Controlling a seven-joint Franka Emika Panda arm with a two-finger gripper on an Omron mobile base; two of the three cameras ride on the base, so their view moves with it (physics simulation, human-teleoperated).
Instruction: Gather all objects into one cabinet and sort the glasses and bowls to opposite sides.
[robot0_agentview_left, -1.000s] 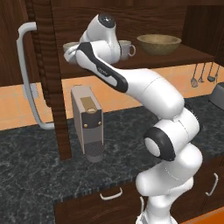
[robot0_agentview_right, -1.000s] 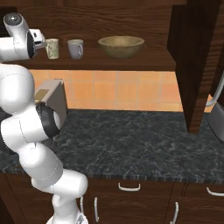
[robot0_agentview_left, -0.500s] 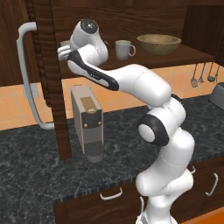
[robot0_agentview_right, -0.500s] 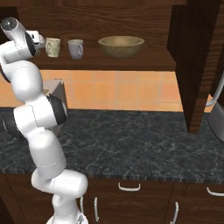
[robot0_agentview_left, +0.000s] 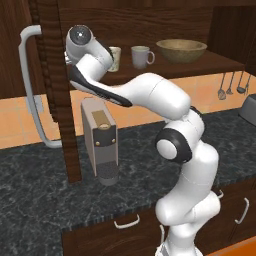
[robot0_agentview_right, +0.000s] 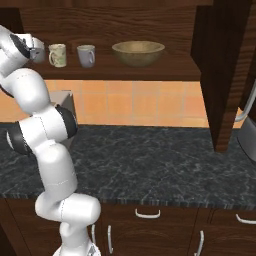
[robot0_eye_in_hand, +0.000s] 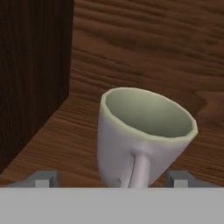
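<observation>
Pale cup (robot0_eye_in_hand: 142, 138) on shelf (robot0_eye_in_hand: 65, 131), pincer (robot0_eye_in_hand: 109, 179) jaws apart

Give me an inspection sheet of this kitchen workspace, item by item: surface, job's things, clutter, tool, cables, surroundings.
Surface: dark speckled counter; plank shelf in the dark wooden cabinet above it.
Job's things: pale greenish-white cup upright on the shelf near the cabinet's side wall; cream patterned cup, grey mug and tan bowl stand apart along the shelf, cups left, bowl right in the right base view.
Clutter: grey coffee machine on the counter; silver toaster at the edge of the left base view.
Tool: tool open, one fingertip either side of the pale cup, not gripping.
Cables: nothing seen.
Surroundings: open cabinet door with white bar handle; orange tiled wall; hanging utensils; drawers below.
</observation>
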